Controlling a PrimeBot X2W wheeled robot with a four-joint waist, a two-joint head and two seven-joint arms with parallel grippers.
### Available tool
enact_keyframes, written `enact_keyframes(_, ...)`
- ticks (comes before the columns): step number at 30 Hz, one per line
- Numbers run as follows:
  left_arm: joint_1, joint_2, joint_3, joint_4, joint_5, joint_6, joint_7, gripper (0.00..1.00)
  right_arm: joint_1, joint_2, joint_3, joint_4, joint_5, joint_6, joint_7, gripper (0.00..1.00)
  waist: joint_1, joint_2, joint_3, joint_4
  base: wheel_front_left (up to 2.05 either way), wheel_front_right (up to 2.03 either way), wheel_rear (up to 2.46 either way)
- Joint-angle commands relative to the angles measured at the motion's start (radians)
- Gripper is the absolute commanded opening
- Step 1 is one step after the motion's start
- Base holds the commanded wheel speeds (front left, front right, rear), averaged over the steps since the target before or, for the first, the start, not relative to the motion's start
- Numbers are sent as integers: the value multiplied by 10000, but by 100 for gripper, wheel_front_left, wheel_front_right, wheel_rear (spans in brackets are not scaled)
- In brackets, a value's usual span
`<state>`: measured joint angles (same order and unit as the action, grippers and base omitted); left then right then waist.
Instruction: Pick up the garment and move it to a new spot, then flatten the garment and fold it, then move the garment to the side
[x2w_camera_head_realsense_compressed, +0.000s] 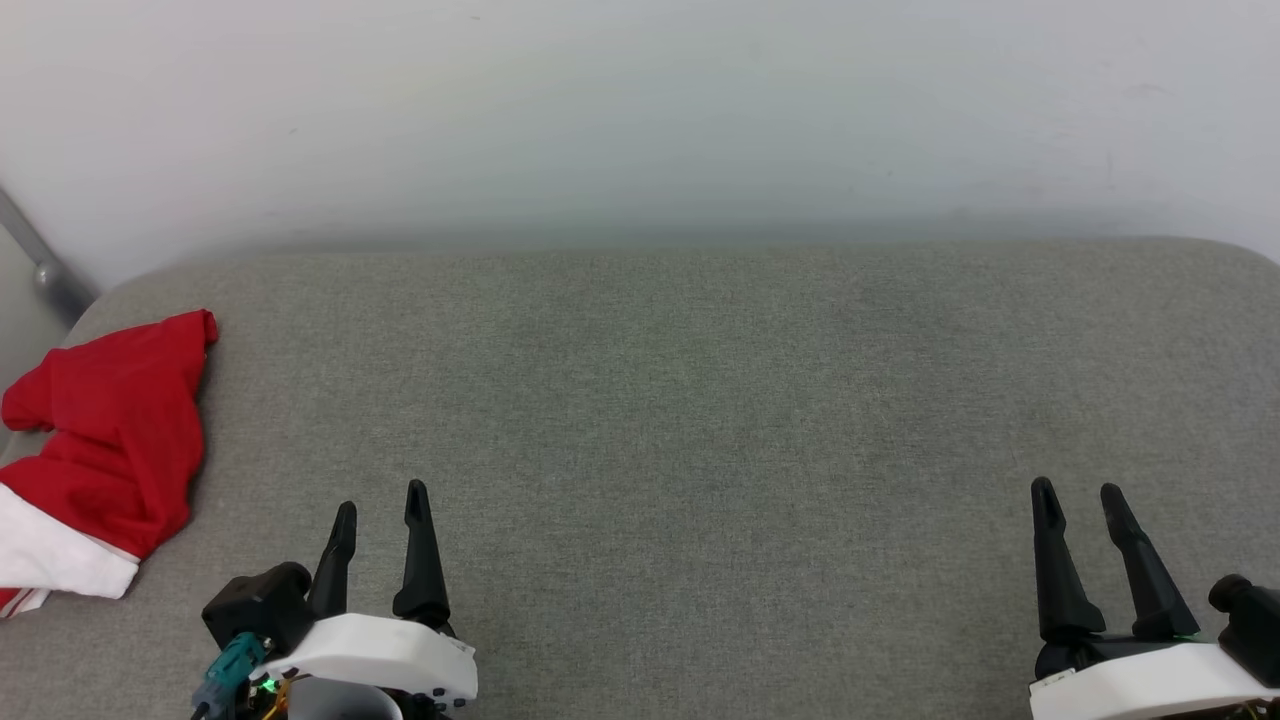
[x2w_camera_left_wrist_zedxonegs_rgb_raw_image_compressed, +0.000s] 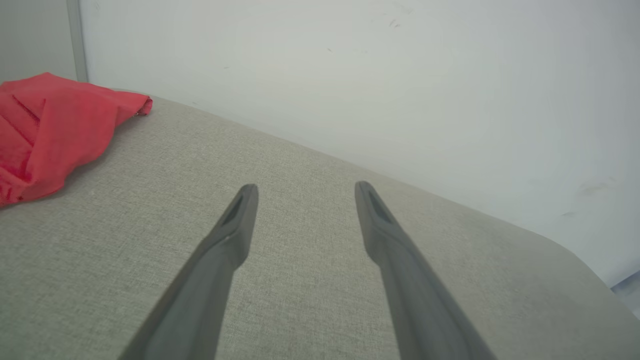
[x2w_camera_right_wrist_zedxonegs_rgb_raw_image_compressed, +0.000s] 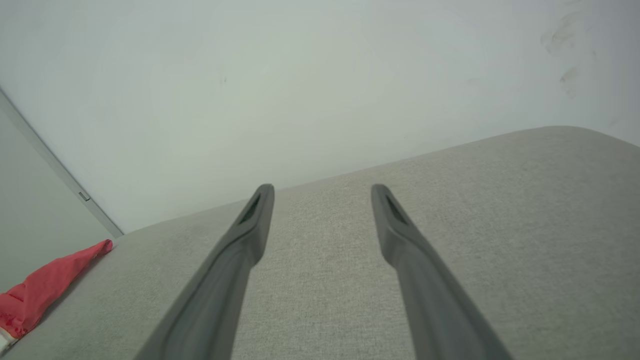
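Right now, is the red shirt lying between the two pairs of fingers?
No, the red shirt lies crumpled at the far left of the grey cushion, outside the left fingers and not touching them.

A: What carries everything?
B: A grey woven-fabric surface (x2w_camera_head_realsense_compressed: 700, 400) with rounded far corners.
A: What lies on it?
B: One crumpled garment (x2w_camera_head_realsense_compressed: 110, 440), red with a white sleeve, at its left edge.

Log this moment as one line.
stage: before pickup | shirt: bunched, far left | left gripper: open, empty | right gripper: open, empty
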<state>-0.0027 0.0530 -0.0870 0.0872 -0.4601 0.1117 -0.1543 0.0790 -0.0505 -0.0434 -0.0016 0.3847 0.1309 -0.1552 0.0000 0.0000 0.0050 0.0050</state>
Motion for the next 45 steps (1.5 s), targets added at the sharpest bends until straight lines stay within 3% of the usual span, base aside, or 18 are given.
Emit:
enact_keyframes(1,68,58,-34,-138,248,41,-104,100,30,-2,-3,-157,-230,-2,-85,100,0,0,3,1,0,0,0)
enact_keyframes(27,297,64,-469,-243,2659,280,-684,100,433,2,-118,-419,-1815,-2,-680,100,0,0,65,38,0,0,0)
enact_keyframes(45,452,2,-547,-116,3760,199,-1023,100,669,6,-35,-551,-2733,-3,-1030,100,0,0,73,53,0,0,0)
